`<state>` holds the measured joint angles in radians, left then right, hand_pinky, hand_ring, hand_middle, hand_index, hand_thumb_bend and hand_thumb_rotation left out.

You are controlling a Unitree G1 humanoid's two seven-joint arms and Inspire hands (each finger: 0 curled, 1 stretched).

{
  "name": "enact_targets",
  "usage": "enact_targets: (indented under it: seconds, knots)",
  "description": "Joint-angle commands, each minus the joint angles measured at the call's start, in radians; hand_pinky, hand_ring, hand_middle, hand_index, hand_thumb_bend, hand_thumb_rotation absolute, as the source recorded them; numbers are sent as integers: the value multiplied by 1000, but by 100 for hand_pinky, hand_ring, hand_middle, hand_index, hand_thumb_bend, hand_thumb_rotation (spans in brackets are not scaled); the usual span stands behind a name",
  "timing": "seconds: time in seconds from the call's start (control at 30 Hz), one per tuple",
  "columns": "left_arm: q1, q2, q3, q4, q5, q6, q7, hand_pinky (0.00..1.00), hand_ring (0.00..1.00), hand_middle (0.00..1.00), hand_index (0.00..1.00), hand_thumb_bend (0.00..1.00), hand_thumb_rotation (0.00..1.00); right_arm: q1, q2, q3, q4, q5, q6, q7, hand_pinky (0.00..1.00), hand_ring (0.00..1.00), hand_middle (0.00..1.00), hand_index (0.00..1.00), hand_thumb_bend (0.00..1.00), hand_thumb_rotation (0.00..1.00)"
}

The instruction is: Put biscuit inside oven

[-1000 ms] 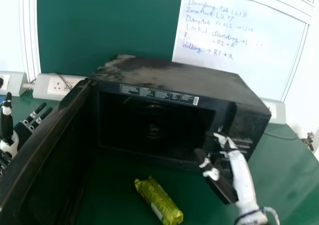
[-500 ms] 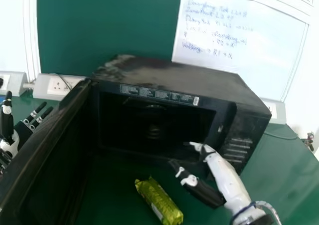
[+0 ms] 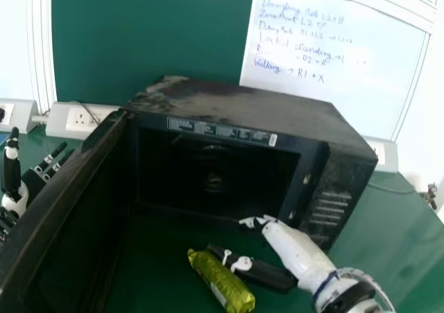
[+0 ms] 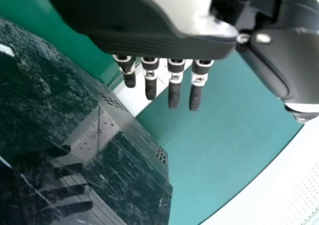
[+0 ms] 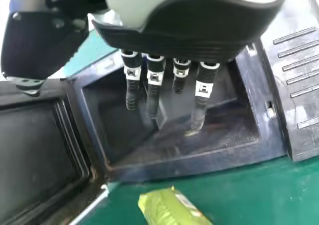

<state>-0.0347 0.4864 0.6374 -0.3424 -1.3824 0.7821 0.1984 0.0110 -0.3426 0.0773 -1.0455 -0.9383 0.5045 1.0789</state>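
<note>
R hand (image 3: 288,243) is easing L & down since prev. frame, nearing biscuit (image 3: 222,282). L hand (image 3: 12,174) is idling, fingers straight, thumb wide; door (image 3: 59,202) is standing just R. Biscuit is lying by R thumb; oven (image 3: 257,108) is sitting beyond R fingers, straight, wide too.

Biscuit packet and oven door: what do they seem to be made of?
The biscuit packet looks like thin, glossy plastic or foil film: its yellow-green surface crinkles and catches bright highlights. The oven door looks rigid and dark with a low sheen, its inner face stepped like moulded plastic, though painted metal is possible.
</note>
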Motion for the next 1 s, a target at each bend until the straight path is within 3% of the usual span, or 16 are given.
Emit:
enact_targets:
  seconds: [0.0,0.53,0.6,0.77,0.83,0.97]
  knots:
    - [-9,16,-10,-5,-11,-6,7,100,96,93,90,40,11,-40,16,20,-2,-48,-7,75,71,82,83,84,90,47]
    - [-9,23,-12,-12,-21,-9,15,100,100,97,95,42,11,-72,22,57,-2,-195,-88,302,83,85,84,85,92,45]
    - [-8,23,-13,-14,-20,-11,15,100,100,98,96,38,13,-73,28,64,-2,-220,-100,328,85,87,85,86,94,44]
    - [-5,24,-16,-19,-13,-16,17,100,100,97,96,33,15,-83,31,79,7,-287,-143,386,84,85,84,86,98,42]
    - [-6,24,-14,-16,-21,-17,18,100,100,97,95,34,15,-86,42,80,16,-312,-157,403,78,82,82,84,100,40]
    - [-6,29,-12,-10,-21,-16,20,100,100,98,97,35,14,-96,83,82,32,-369,-160,453,75,82,82,83,100,37]
